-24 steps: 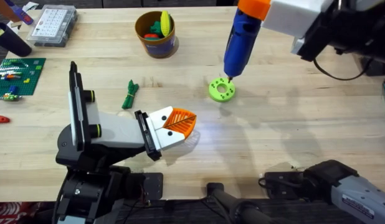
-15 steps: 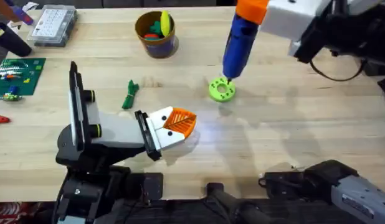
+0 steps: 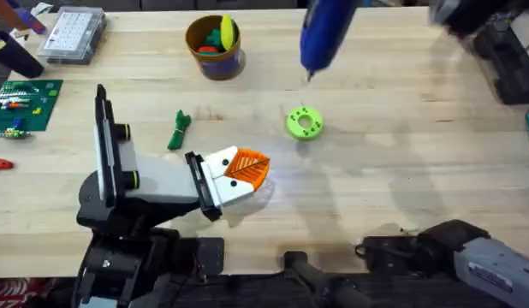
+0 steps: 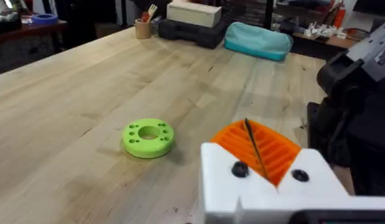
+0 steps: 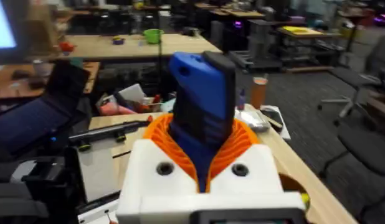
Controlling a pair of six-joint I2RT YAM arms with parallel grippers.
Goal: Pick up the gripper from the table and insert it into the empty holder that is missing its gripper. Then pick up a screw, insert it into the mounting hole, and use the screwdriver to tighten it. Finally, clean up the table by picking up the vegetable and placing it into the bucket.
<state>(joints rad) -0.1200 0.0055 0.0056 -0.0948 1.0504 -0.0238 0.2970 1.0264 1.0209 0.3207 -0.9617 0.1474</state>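
Overhead: the screwdriver (image 3: 323, 36) is hanging tip-down above the desk (image 3: 401, 162), beyond the green disc (image 3: 304, 122); the vegetable (image 3: 178, 130) is lying near the bucket (image 3: 214, 46).

Left wrist: left jaws (image 4: 258, 155) are sitting shut, empty.

Right wrist: right jaws (image 5: 202, 163) are clamping the screwdriver. Judging by this, screw-tightening looks next.

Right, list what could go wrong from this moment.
1. The right gripper carries the screwdriver high above the table; if its grip slips, it could drop near the green disc or the bucket.
2. The bucket already holds toy items, so the vegetable may perch on top and tumble out.
3. The vegetable lies close to the holder, so a grab for it could bump the black upright bar.
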